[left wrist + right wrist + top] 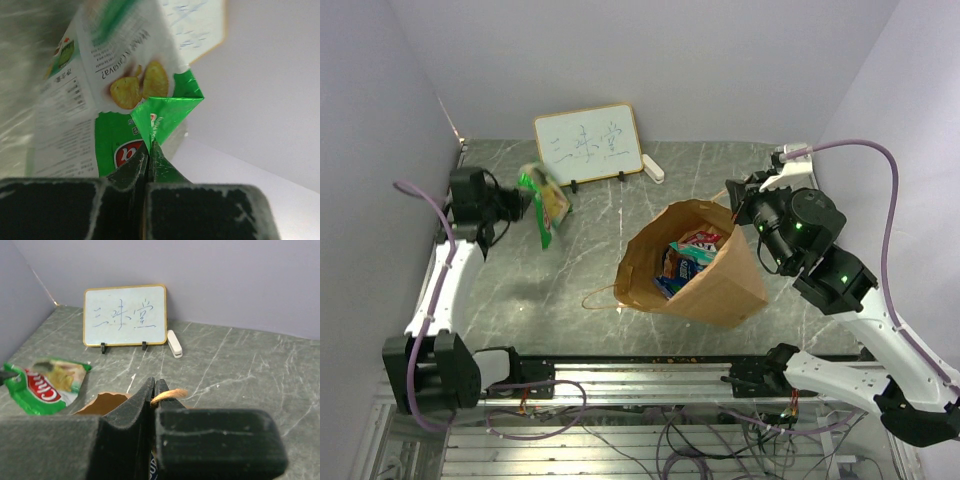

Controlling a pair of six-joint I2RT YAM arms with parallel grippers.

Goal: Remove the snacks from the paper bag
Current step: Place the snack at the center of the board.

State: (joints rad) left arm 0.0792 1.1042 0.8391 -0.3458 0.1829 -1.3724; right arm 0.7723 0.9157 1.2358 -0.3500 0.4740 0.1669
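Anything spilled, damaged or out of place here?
Nothing spilled or damaged. The paper bag leans over rather than standing, propped by one handle pinched in the right gripper, packets inside. A green packet dangles by its corner from the left gripper above the table.

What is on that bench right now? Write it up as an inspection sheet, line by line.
Surface: grey marbled table with white veins.
Job's things: paper bag tilted, mouth open; blue and red snacks inside; one green packet outside, left of the bag.
Clutter: whiteboard with writing at the back; white block beside it.
Grippers: left gripper, jaws shut on the green packet's corner; right gripper, jaws shut on the bag's handle.
Cables: a purple cable along each arm; loose wires below the table's near edge.
Surroundings: pale lilac walls on three sides.
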